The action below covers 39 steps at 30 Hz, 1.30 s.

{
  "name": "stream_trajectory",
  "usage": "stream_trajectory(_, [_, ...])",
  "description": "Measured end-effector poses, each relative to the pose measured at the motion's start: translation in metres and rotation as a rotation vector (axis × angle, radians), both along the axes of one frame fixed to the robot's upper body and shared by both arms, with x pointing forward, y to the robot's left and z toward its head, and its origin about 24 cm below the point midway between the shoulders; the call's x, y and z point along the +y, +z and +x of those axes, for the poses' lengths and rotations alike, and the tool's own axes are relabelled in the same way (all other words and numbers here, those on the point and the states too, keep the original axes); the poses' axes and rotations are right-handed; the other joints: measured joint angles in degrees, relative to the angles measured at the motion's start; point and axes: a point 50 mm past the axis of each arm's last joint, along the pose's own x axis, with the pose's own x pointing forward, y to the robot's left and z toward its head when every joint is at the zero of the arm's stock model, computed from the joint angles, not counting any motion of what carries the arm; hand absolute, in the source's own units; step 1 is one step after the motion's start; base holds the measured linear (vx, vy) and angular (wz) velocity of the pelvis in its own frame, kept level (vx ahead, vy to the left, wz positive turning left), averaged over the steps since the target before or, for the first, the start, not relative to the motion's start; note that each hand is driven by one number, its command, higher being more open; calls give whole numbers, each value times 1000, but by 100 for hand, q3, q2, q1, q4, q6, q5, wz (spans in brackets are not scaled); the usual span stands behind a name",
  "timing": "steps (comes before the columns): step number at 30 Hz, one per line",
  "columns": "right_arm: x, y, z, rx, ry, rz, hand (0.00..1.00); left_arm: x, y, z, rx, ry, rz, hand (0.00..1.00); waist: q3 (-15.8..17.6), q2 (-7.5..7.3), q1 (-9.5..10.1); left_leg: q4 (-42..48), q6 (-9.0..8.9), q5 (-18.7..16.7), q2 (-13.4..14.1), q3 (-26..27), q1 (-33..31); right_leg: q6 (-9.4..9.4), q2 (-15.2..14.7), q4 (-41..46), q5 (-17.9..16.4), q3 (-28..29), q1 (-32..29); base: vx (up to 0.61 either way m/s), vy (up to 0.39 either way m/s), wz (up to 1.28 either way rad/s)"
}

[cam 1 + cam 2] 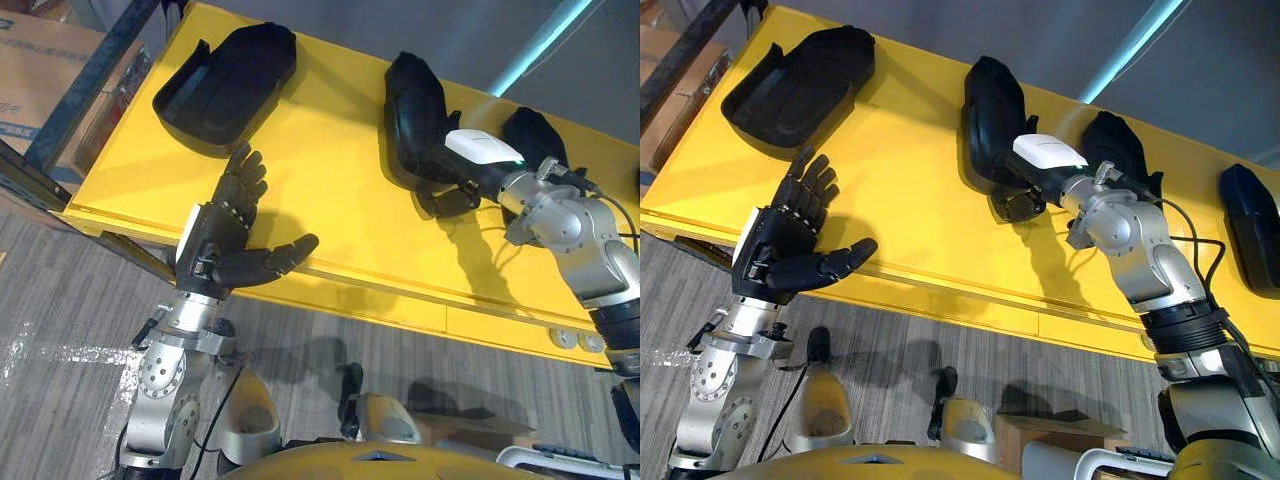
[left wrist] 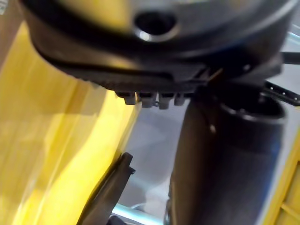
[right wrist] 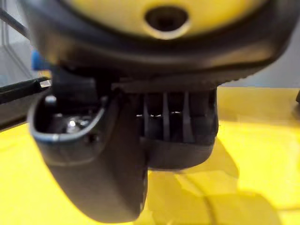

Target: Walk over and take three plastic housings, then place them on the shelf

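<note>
Cardboard box (image 1: 40, 60): at the far left, behind a dark blue metal frame (image 1: 95, 75) that runs diagonally past the yellow surface's left end.
Floor (image 1: 60, 300): grey, striped carpet below the near edge of the yellow surface.
Yellow surface (image 1: 330, 200): flat top with a raised front lip. It carries every housing in view.
Left housing (image 1: 225, 75): black plastic shell at the far left of the yellow surface, lying hollow side up. Nothing touches it.
Left hand (image 1: 215, 240): palm facing inward at the front edge of the yellow surface, just nearer than the left housing. Its fingers are straight and fanned toward that housing, the thumb stretched out sideways. It holds nothing.
Middle housing (image 1: 415, 110): black shell lying lengthwise, front to back, on the yellow surface, well apart from the left housing. Its near end is in the right hand.
Right hand (image 1: 452, 180): reaches across the yellow surface from the right. Its fingers are curled under the near end of the middle housing, and the back of the hand, with its white cover (image 1: 483, 147), faces up.
Third housing (image 1: 1120, 145): black shell just beside the right wrist, on its far side, partly hidden by the arm.
Fourth housing (image 1: 1250, 225): black shell at the right end of the yellow surface, apart from the arm.
</note>
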Motion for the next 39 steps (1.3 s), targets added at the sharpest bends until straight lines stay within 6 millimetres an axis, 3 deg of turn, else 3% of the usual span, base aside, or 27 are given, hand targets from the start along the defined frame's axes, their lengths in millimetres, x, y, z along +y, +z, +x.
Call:
stream_trajectory(13, [7, -11, -12, -42, 92, 12, 0, 0, -3, -4, 18, -16, 17, 100, 20, -53, 92, -45, -18, 10, 6, 9, 104, 6, 6, -3, 1, 4, 79, -1, -1, -1])
stream_trajectory(21, [13, -24, -38, 34, 72, 190, 0, 2, -5, -4, 35, 31, -4, 100, 4, -30, 20, -161, -34, 15, 11, 168, 323, 15, 0, 18, 0, 145, 119, -8, -2, -9])
stream_trajectory(29, [16, -48, -43, 96, -77, 251, 0, -1, -16, -8, 102, 108, -17, 100, -360, 221, -208, -236, -32, 38, 10, 396, 516, 27, -20, 12, 6, 333, 94, 4, -1, -14])
stream_trajectory(33, [17, -54, -43, 102, -120, 223, 0, -3, -12, -4, 88, 115, -39, 100, -505, 373, -220, -233, -43, 8, 10, 461, 643, 27, -22, -2, 5, 391, 176, 12, -8, -9])
stream_trajectory(39, [34, -67, -45, 163, -57, 185, 0, -7, -12, -2, 105, 119, -74, 100, -727, 537, -241, -230, -41, -66, 18, 586, 810, 21, -24, -5, -3, 491, 218, -17, -5, -11])
